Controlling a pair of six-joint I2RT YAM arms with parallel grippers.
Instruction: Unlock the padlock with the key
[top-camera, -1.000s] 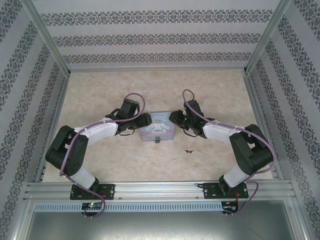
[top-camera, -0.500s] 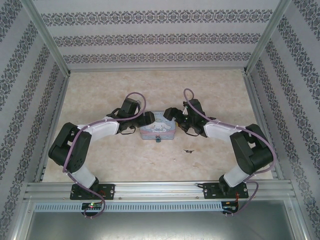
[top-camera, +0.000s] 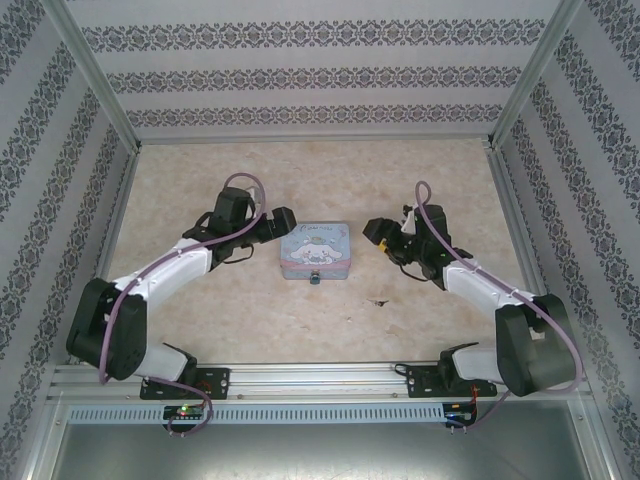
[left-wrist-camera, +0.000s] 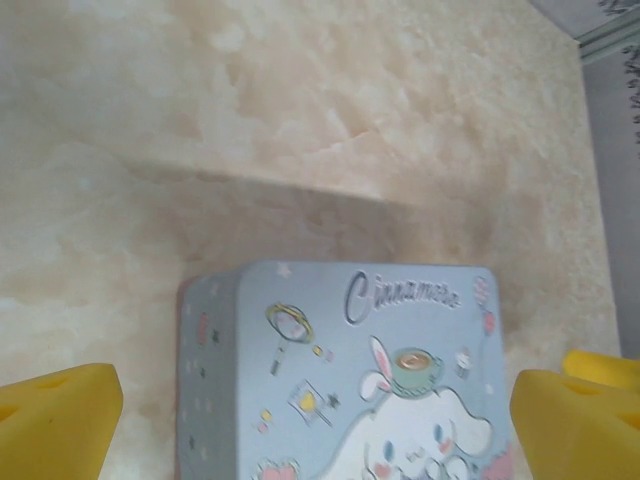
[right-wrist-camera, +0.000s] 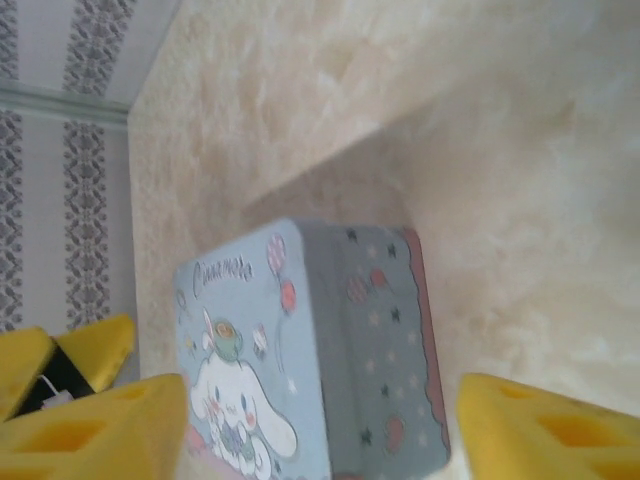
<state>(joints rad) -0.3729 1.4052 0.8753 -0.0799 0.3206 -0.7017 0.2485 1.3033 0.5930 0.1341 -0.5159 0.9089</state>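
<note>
Barely legible: padlock (top-camera: 314, 279), a dark-teal speck touching the near wall of the cartoon-dog tin (top-camera: 315, 248); its shackle is too small to make out.
Key (top-camera: 378, 301): thin dark sliver on the table (top-camera: 250, 310), near the tin's near right corner, apart from it.
Cut off: tin's near end, in both wrist views.
Count: one tin, one padlock, one key, two grippers.
Left gripper (top-camera: 282, 221): left of the tin, fingers (left-wrist-camera: 55, 425) spread wide.
Right gripper (top-camera: 378, 232): right of the tin, fingers (right-wrist-camera: 545, 430) spread wide.
Wrist views: lid script sharp; overhead it blurs.
</note>
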